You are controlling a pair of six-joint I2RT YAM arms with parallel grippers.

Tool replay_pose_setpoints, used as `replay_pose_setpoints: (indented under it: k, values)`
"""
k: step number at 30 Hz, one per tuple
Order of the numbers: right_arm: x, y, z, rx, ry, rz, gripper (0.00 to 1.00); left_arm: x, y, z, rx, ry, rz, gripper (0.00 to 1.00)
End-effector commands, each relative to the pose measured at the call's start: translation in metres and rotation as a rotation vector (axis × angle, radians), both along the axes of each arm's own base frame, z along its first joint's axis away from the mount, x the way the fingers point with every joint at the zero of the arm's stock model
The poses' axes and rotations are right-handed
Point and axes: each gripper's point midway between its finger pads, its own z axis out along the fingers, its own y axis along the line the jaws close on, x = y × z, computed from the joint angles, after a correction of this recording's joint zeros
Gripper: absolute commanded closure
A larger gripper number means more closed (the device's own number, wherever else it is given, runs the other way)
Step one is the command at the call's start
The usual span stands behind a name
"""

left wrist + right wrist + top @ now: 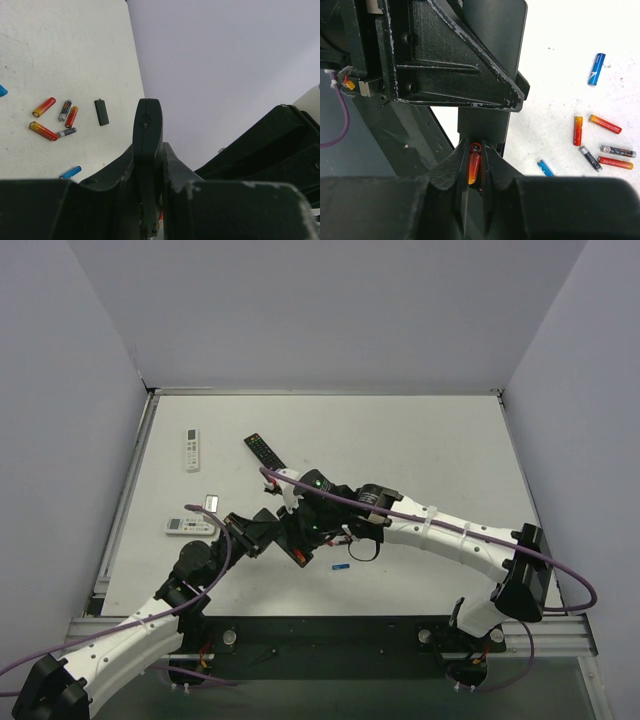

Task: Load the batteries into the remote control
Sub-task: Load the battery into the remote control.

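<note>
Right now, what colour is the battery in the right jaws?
Red fading to orange; the battery shows best in the right wrist view.

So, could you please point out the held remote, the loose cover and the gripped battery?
held remote (147,125), left wrist, top end
loose cover (102,112), left wrist, middle
gripped battery (474,166), right wrist, middle

White bench (430,440) — two white remotes (192,450) by its left edge, a buttoned black remote (264,451) nearby, loose batteries (604,124) and a black cover (102,112) lying together.
</note>
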Motion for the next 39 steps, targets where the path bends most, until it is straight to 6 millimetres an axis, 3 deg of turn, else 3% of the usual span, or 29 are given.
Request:
replay_pose_setpoints:
  k: [1,10,21,32,39]
  values:
    - [-0.011,-0.007,-0.013,0.004,0.009,0.026,1.00,-0.004,0.006,0.053,-0.155,-0.120,0.015,1.00]
    - [-0.020,-0.007,-0.033,0.061,-0.006,0.062,1.00,-0.003,0.016,0.074,-0.244,-0.152,0.053,1.00]
    - [-0.024,-0.011,-0.061,0.048,-0.034,0.092,1.00,-0.002,0.014,0.092,-0.280,-0.186,0.041,1.00]
    - [0.003,-0.032,-0.082,0.082,-0.118,-0.133,0.99,-0.006,0.020,0.103,-0.313,-0.221,0.052,1.00]
    - [0.008,-0.033,-0.082,0.161,-0.148,-0.164,0.87,-0.007,0.023,0.106,-0.331,-0.223,0.058,1.00]
